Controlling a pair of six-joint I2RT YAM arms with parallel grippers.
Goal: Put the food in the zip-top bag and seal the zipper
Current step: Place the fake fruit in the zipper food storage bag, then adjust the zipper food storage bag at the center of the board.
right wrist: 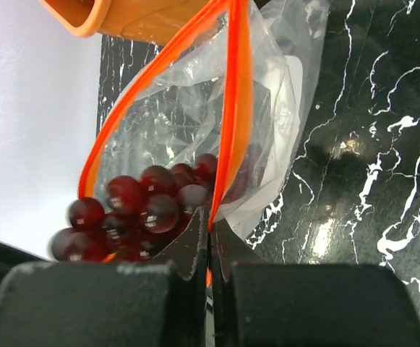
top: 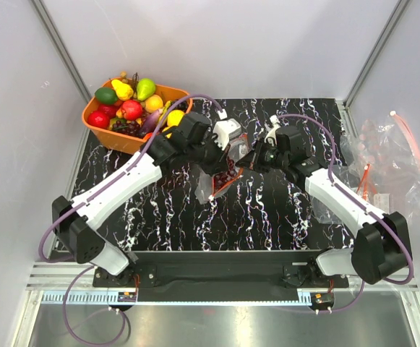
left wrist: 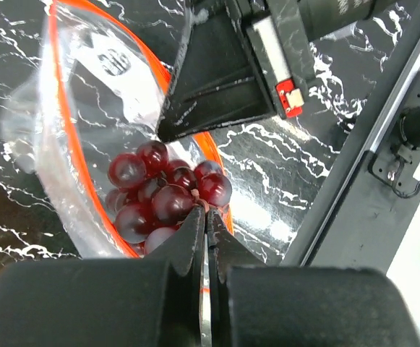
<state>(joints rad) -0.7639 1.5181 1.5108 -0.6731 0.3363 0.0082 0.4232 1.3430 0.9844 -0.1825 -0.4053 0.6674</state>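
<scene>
The grape bunch (left wrist: 163, 199) (at the mouth of the zip-top bag (right wrist: 188, 108)) is pinched by the left gripper (left wrist: 204, 217); the zipper (right wrist: 235, 108) is clamped by the right gripper (right wrist: 210, 224). The bunch should be pushed deeper before release.

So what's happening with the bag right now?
One arm has the zip-top bag by its zipper: left gripper is shut on the grape bunch's stem and right gripper on the orange strip, the mouth open between them. The grape bunch sits in that mouth. Other fruit is in the orange basket; the zipper isn't sealed.
</scene>
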